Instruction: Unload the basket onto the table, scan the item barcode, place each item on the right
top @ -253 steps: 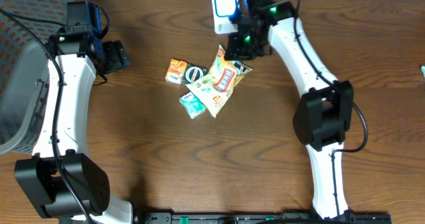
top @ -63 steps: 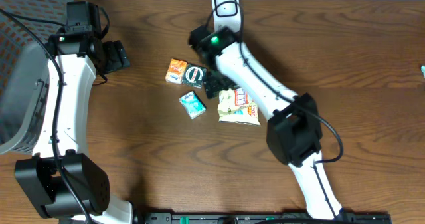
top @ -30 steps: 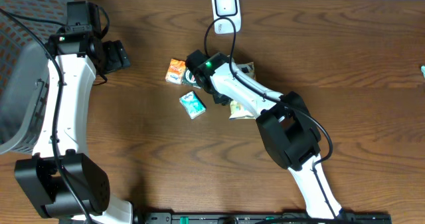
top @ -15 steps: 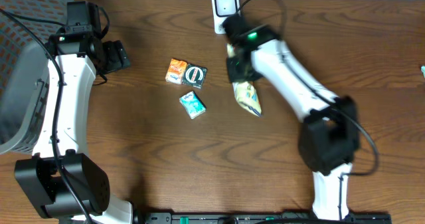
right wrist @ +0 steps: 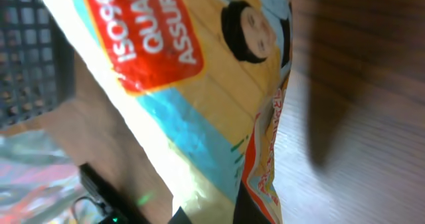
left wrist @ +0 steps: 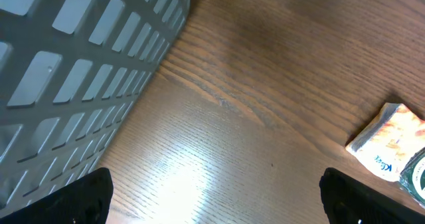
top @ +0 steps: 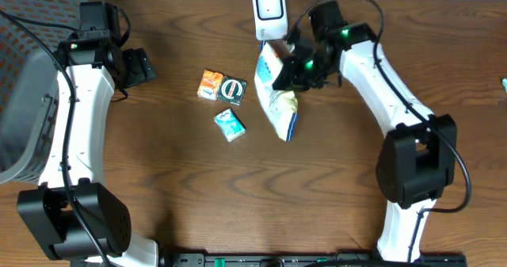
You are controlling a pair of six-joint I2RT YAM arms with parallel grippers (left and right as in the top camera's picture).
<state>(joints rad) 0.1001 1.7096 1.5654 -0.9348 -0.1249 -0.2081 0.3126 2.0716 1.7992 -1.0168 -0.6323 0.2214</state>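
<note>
Right claw (top: 290,74) clamped on the snack bag (top: 274,93), just under the scanner (top: 269,8) at the table's (top: 333,188) 12 o'clock edge.

The bag's top end sits just beside the scanner's lower edge, and its tail points toward 5 o'clock. The claw and its dark wrist cover the bag's 3 o'clock side. In the right wrist view the bag's printed face fills most of the frame. At the bag's 9 o'clock, apart from it, lie an orange packet (top: 210,85) touching a dark packet (top: 233,89), and a teal packet (top: 230,124) near them at 7 o'clock. The left claw (top: 141,66) hangs with its jaws spread wide and nothing between them at the table's 10 o'clock, next to the grey basket (top: 28,77).
</note>
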